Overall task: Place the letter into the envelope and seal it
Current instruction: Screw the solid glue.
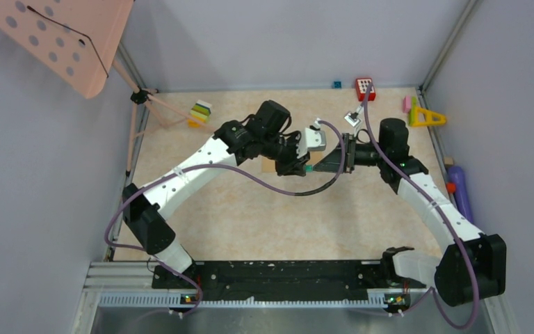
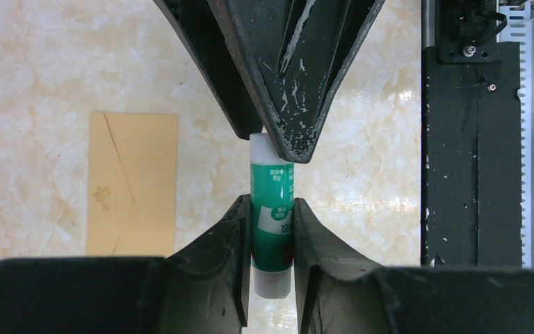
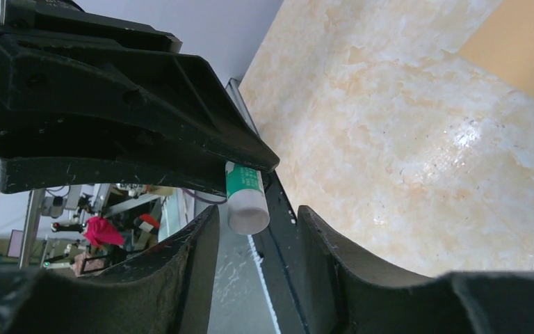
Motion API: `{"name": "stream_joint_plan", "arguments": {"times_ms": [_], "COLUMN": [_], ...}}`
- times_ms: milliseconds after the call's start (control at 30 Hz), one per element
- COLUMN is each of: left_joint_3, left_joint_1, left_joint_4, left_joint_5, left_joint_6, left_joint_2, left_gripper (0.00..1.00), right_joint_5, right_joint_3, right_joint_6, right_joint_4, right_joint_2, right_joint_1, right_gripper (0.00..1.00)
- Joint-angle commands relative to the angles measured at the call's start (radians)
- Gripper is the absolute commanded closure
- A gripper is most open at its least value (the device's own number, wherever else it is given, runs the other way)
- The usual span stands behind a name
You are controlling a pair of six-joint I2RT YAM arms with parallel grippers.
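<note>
Holding a glue stick [image 2: 272,188] in the left gripper [image 2: 271,216], pinching its green middle tight between both fingers, up off the table [image 2: 55,69] and just beside the envelope [image 2: 132,184], on its flap-point side. Straddling one white end of the stick with the right gripper [image 3: 257,212], with jaws apart on either side and, by the look of it, not yet touching. Finding the envelope lying flat on the table, with the flap folded down over the body; not managing to tell whether glued or merely folded. Seeing no letter anywhere around the envelope, so probably sitting inside already, though not showing; judging the first half of the job as done. Judging the sealing half as only just getting under way, most likely at pulling the cap off, with neither gripper touching the envelope. Remaining, going by this: baring the glue, lifting the flap, running glue under its edge, pressing it down.
</note>
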Motion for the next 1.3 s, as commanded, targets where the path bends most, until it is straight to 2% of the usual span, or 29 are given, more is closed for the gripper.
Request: {"name": "stream_joint_plan", "arguments": {"times_ms": [0, 200, 300, 400, 633, 767, 1067, 1133, 1200, 1267], "left_joint_3": [0.009, 0.009, 0.007, 0.007, 0.006, 0.006, 0.017, 0.018, 0.016, 0.016], "left_joint_1": [-0.003, -0.004, -0.003, -0.002, 0.015, 0.044, 0.095, 0.096, 0.099, 0.101], "left_joint_4": [0.034, 0.031, 0.028, 0.020, 0.012, 0.009, 0.011, 0.014, 0.017, 0.024], "left_joint_5": [0.010, 0.026, 0.055, 0.101, 0.185, 0.291, 0.590, 0.605, 0.614, 0.601], "left_joint_6": [0.014, 0.013, 0.009, 0.000, -0.044, -0.074, -0.164, -0.175, -0.179, -0.183], "left_joint_2": [-0.007, -0.002, 0.001, 0.011, 0.023, 0.039, 0.123, 0.133, 0.131, 0.126], "left_gripper": [0.96, 0.96, 0.96, 0.96, 0.96, 0.96, 0.93, 0.93, 0.93, 0.93], "right_joint_5": [0.000, -0.016, -0.025, -0.029, -0.026, -0.014, -0.078, -0.064, -0.048, -0.027], "right_joint_3": [0.001, -0.004, 0.000, 0.032, 0.111, 0.144, 0.139, 0.141, 0.146, 0.150], "right_joint_6": [0.015, 0.019, -0.040, -0.199, -0.658, -0.919, -1.291, -1.326, -1.328, -1.248], "right_joint_4": [0.052, 0.085, 0.085, -0.012, -0.244, -0.362, -0.477, -0.494, -0.510, -0.485], "right_joint_2": [-0.001, -0.002, -0.012, -0.019, -0.049, -0.078, -0.153, -0.163, -0.169, -0.172], "right_joint_1": [0.011, 0.017, 0.034, 0.077, 0.126, 0.128, 0.145, 0.146, 0.145, 0.146], "right_gripper": [0.58, 0.73, 0.83, 0.91, 0.92, 0.88, 0.74, 0.65, 0.51, 0.41]}}
